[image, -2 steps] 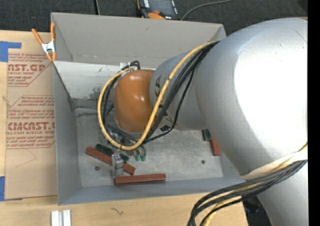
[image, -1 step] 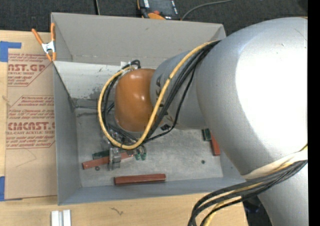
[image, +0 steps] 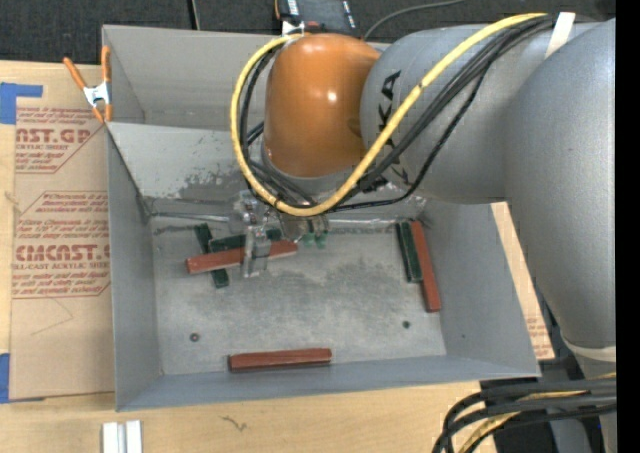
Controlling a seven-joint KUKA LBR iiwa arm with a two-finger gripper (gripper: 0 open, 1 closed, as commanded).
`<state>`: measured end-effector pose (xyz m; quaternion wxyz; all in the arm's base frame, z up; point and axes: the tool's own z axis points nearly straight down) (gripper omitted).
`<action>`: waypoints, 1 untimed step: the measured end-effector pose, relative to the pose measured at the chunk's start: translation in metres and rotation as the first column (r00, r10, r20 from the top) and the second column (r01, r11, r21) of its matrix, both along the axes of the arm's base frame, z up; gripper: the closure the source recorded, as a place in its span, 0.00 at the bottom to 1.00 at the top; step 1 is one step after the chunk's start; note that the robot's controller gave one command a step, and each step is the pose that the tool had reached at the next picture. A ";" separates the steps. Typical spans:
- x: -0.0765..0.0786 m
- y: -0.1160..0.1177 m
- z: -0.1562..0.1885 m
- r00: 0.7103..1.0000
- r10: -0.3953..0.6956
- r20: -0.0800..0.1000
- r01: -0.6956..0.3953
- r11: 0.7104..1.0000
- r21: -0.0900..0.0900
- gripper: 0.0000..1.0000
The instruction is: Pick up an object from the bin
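End effector: low over the floor of the grey metal bin, 10 o'clock from centre; wide or narrow, I cannot tell.
Thing beneath: flat red-brown bar, lying crossed with a dark green bar; the crossing probably lifts one edge for purchase.
Outward: long red-brown bar at 6 o'clock; green-and-red pair of bars at 3 o'clock, touching side by side.
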<state>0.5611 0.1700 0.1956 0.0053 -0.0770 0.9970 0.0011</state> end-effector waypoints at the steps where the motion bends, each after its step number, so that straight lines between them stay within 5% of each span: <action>1: -0.009 0.013 0.083 0.969 0.248 -0.003 -0.248 0.969 -0.002 1.00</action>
